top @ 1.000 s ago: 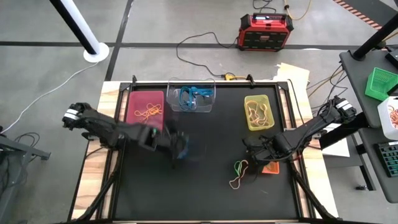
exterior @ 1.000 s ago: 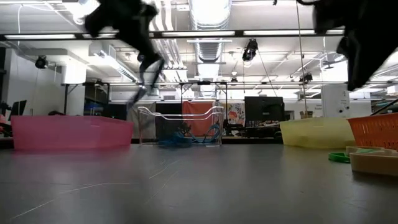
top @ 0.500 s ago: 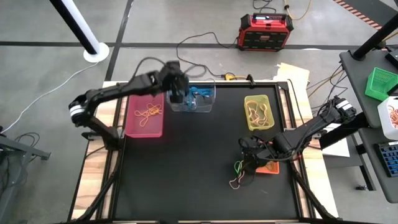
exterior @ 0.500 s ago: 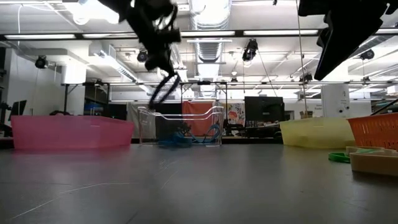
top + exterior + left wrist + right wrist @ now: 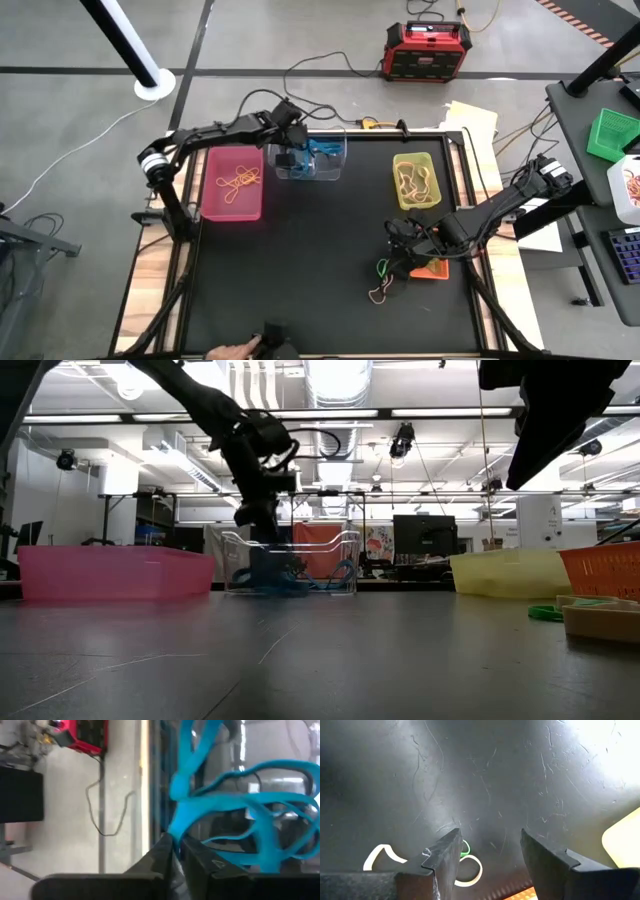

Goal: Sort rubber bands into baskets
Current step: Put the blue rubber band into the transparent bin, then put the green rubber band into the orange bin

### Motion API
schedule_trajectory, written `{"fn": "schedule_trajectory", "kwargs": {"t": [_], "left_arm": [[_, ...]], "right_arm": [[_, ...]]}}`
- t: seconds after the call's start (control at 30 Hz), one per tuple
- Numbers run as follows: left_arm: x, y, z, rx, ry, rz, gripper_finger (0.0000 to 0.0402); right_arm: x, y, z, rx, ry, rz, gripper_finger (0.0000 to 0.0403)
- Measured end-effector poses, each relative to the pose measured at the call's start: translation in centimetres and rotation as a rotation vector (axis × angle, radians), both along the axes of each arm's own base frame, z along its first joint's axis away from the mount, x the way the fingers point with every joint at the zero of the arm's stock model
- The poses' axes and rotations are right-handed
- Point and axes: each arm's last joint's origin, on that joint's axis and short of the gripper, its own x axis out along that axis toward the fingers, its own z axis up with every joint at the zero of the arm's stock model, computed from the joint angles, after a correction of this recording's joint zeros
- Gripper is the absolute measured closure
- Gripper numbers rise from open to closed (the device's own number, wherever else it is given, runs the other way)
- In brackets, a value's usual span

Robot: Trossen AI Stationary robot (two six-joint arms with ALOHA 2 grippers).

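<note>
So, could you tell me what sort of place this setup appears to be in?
Most likely a robotics lab or workshop: long ceiling light strips over a big open room, a red-black power box cabled on the concrete floor, and two arms mounted at a black work table.

**Table layout, high view**

Three baskets sit along the far edge: one at left (image 5: 232,183), one in the middle (image 5: 310,160), one at right (image 5: 416,181). A fourth basket (image 5: 434,270) sits nearer the front on the right side. Each far basket has rubber bands in it. The left gripper (image 5: 287,156) is over the middle basket's left end, pinching a band (image 5: 200,815) there. The right gripper (image 5: 398,246) hangs just left of the fourth basket, above loose bands (image 5: 381,281) lying on the table (image 5: 300,270). A person's hand (image 5: 228,352) shows at the front edge.
</note>
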Motion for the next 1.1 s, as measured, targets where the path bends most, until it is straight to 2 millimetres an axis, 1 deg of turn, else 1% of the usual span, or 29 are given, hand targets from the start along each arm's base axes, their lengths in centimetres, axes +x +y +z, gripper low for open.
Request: {"fn": "schedule_trajectory", "kwargs": {"t": [0.07, 0.17, 0.23, 0.3, 0.4, 0.47, 0.57, 0.67, 0.73, 0.87, 1.0, 1.1], "left_arm": [[0.0, 0.0, -0.4, -0.017, 0.019, 0.003, 0.0361], [-0.2, -0.3, -0.2, -0.028, 0.024, 0.008, 0.0324], [-0.4, -0.7, 0.5, -0.029, 0.015, 0.010, 0.0299], [-0.7, -1.5, 1.7, -0.042, -0.011, -0.002, 0.0278], [-1.5, -3.3, 3.4, -0.088, -0.025, 0.001, 0.0254], [-2.1, -5.1, 4.8, -0.152, -0.067, 0.001, 0.0248], [-3.1, -8.6, 6.7, -0.249, -0.163, -0.049, 0.0248], [-4.0, -12.7, 7.6, -0.273, -0.249, -0.108, 0.0253], [-4.9, -15.3, 8.1, -0.272, -0.320, -0.139, 0.0257], [-6.4, -20.2, 8.4, -0.278, -0.456, -0.189, 0.0262], [-8.1, -24.0, 8.2, -0.325, -0.523, -0.219, 0.0263], [-9.0, -26.3, 8.2, -0.352, -0.560, -0.199, 0.0263]], "right_arm": [[0.0, 0.0, 0.0, 0.007, -0.001, -0.008, 0.0204], [0.0, 0.0, 0.0, 0.020, 0.004, -0.005, 0.0204], [0.0, 0.1, 0.0, 0.023, 0.001, -0.004, 0.0204], [0.1, 0.1, 0.0, 0.031, -0.001, -0.001, 0.0204], [0.1, 0.2, 0.2, 0.069, 0.015, 0.013, 0.0204], [0.5, 0.4, 0.4, 0.106, 0.026, 0.040, 0.0204], [1.3, 1.1, 0.4, 0.129, 0.069, 0.125, 0.0204], [2.4, 1.8, 0.0, 0.129, 0.146, 0.195, 0.0204], [3.0, 1.9, -0.7, 0.119, 0.252, 0.211, 0.0204], [4.2, 1.8, -2.5, 0.072, 0.449, 0.241, 0.0204], [5.5, 1.2, -4.7, 0.039, 0.510, 0.306, 0.0204], [6.5, 0.3, -5.9, 0.029, 0.522, 0.338, 0.0204]]}}
